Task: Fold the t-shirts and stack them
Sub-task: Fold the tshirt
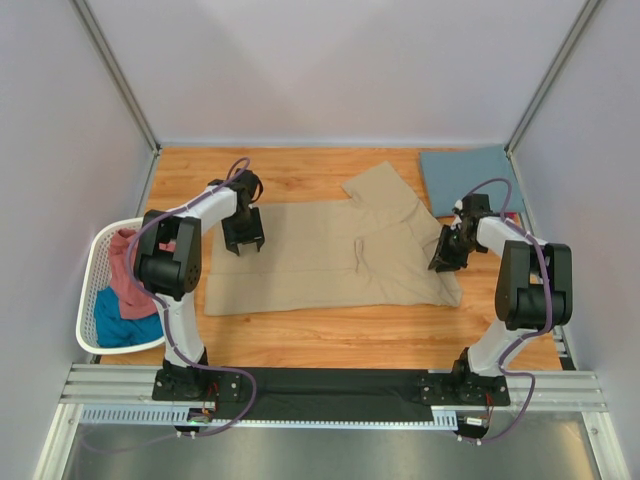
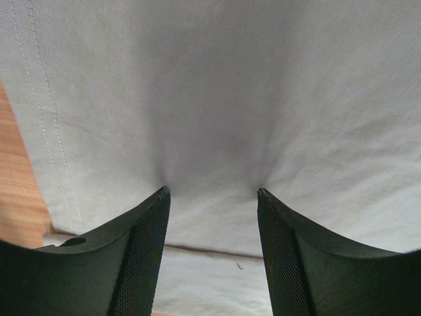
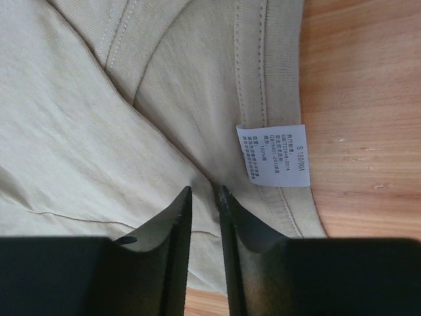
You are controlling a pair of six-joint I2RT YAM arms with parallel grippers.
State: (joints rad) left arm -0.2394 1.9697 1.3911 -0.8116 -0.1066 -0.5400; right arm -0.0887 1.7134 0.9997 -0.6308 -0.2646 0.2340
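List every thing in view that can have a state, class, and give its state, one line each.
tan t-shirt, partly folded on the table, one sleeve sticking out.
slate blue t-shirt, folded, at the far right corner.
pink t-shirt, crumpled in the basket.
teal t-shirt, crumpled in the basket.
left claw, open, tips on the tan t-shirt.
right claw, shut on a pinch of the tan t-shirt.

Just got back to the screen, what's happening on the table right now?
The tan t-shirt lies partly folded on the table. The left gripper, open, has its tips down on the cloth near the hem; the right gripper is pinched on a fold beside the neck label. A blue shirt lies folded at the far right.
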